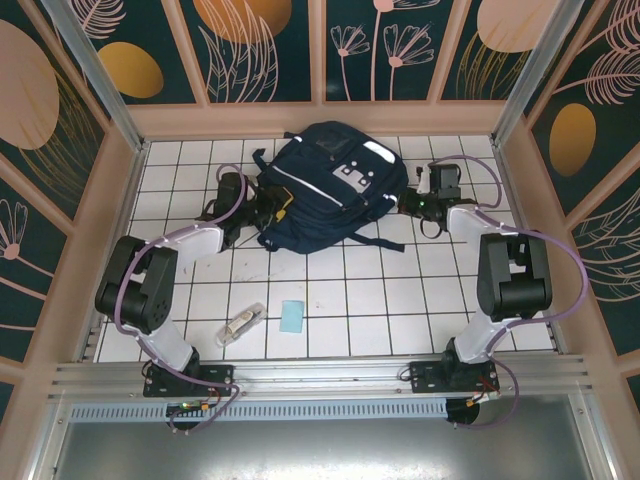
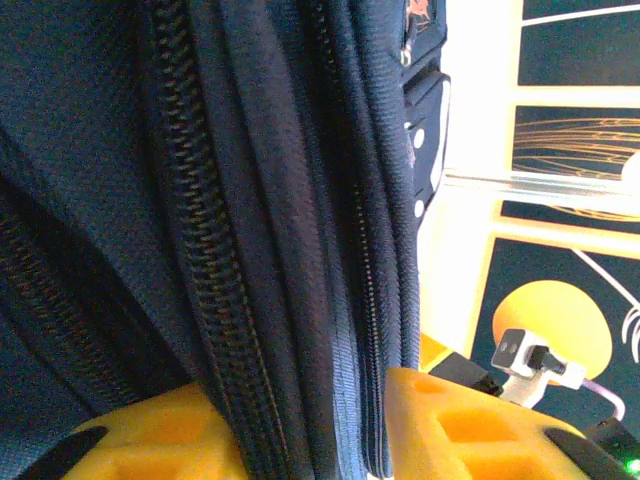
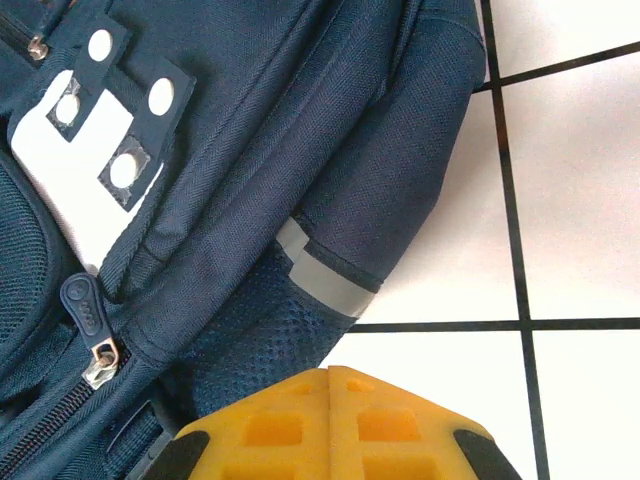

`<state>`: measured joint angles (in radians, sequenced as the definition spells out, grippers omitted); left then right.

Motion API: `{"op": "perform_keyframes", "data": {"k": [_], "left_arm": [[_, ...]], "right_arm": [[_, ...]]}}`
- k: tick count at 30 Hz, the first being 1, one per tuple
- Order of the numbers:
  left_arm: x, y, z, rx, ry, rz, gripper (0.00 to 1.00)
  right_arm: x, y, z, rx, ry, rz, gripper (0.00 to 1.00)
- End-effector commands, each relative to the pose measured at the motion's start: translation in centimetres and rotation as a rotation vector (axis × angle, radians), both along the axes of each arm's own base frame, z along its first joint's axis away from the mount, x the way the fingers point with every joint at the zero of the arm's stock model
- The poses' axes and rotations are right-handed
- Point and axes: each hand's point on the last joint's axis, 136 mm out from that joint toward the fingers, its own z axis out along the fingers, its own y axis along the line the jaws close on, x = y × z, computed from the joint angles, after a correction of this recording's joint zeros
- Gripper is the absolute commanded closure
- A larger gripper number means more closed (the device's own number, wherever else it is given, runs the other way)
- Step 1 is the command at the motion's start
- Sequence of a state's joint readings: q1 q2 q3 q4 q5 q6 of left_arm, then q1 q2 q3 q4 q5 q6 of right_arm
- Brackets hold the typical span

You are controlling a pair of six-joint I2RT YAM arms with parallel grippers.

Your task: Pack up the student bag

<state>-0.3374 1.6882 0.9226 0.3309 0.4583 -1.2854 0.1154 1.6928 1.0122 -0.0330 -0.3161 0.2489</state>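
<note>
1. The student bag (image 1: 325,190) lies front-up on the tiles, between both grippers.
2. Left gripper (image 2: 305,425) at the bag's left is open around a zipper fold. Right gripper (image 3: 330,385) at its right side pocket has its pads together; can't tell if they nip fabric.
3. I'd pull that fold taut so the opening gapes. The blue pad (image 1: 291,316) and clear packet (image 1: 241,324) wait in front of the bag.

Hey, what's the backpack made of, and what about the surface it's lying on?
The bag: woven synthetic-looking fabric, matte navy, its weave visible up close; side pocket looks like mesh. The table: likely glazed white tile, smooth with dark grout lines.
</note>
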Motion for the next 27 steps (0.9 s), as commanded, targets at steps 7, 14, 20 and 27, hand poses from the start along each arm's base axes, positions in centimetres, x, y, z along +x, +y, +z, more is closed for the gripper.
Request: {"op": "perform_keyframes", "data": {"k": [7,14,20,27], "left_arm": [[1.1,0.7,8.3,0.172,-0.296,-0.061,0.19],[4.9,5.7,10.1,0.33,-0.384,0.049,0.02],[7.6,7.9,9.3,0.37,-0.396,0.068,0.01],[11.7,8.9,2.7,0.501,-0.385,-0.002,0.01]], "right_arm": [[-3.1,1.2,4.4,0.136,-0.06,-0.033,0.63],[-4.8,4.4,3.3,0.224,-0.021,-0.111,0.36],[-4.6,6.0,2.0,0.289,-0.025,-0.198,0.28],[-3.3,9.1,0.4,0.383,-0.001,-0.089,0.15]]}}
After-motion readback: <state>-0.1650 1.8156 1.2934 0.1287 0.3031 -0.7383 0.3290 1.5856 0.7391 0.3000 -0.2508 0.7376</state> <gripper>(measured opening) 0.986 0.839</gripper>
